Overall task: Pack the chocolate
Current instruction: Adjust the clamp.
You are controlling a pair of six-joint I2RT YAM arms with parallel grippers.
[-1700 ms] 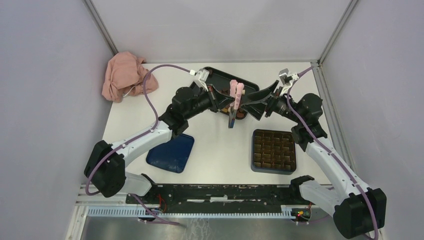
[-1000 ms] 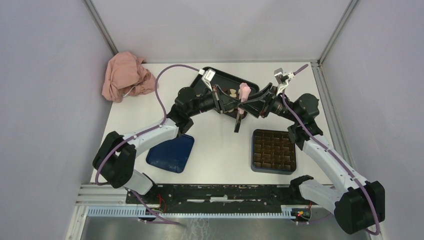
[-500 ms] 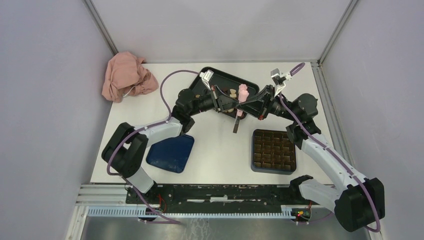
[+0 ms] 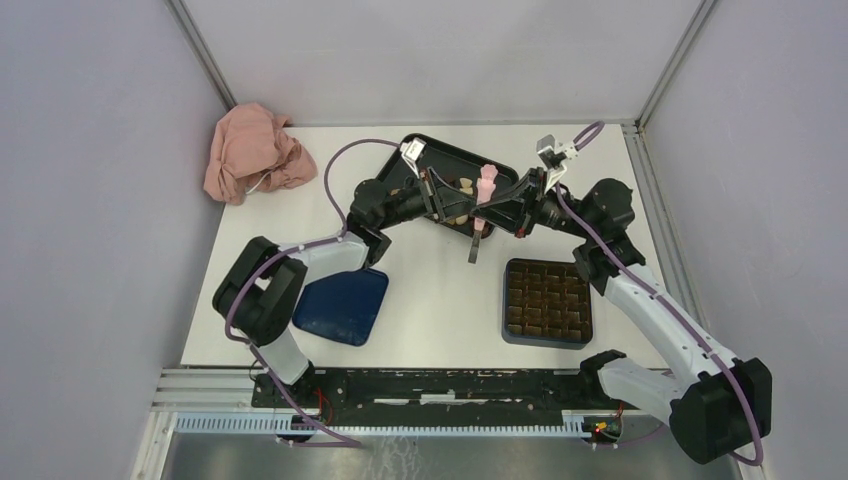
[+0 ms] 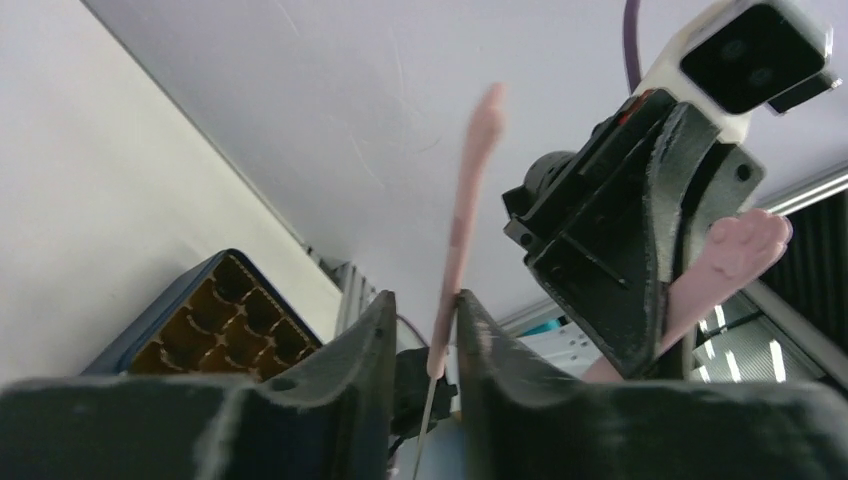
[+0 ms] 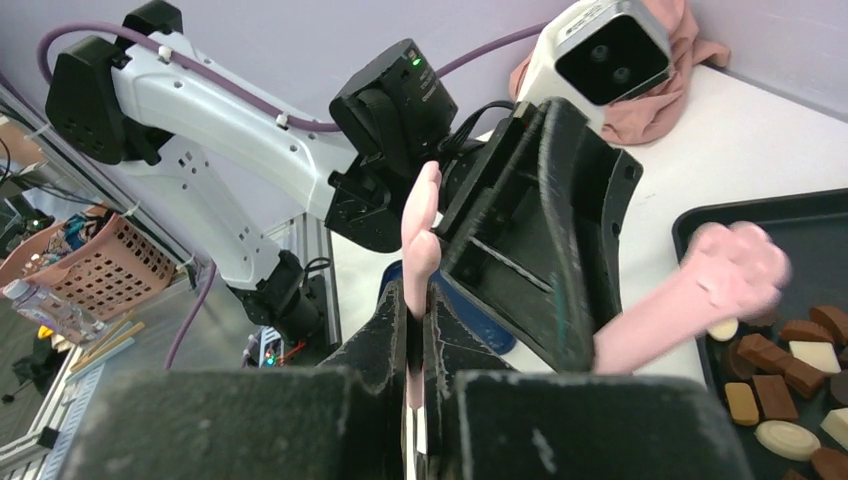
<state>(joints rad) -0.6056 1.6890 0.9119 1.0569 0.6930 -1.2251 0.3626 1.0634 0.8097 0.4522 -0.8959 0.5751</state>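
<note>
The pink tongs (image 4: 484, 190) hang over the black tray (image 4: 420, 150), between both grippers. My right gripper (image 6: 418, 295) is shut on one pink arm of the tongs (image 6: 420, 225); the other arm (image 6: 700, 290) sticks out to the right. My left gripper (image 5: 425, 300) is open, with a tong arm (image 5: 465, 210) between its jaws, resting against the right finger and clear of the left one. The chocolate (image 6: 790, 360), brown, tan and cream pieces, lies loose in the tray (image 6: 760, 215). The dark blue box (image 4: 546, 300) with its brown grid insert sits at the right.
A dark blue lid (image 4: 342, 305) lies on the table at the left, beside the left arm. A crumpled pink cloth (image 4: 252, 150) sits at the back left corner. Walls close the table in on three sides.
The left arm's elbow has folded in toward the tray and both wrists have stayed nearly in place. The left jaws have parted from the tongs, while the right gripper has closed on them.
</note>
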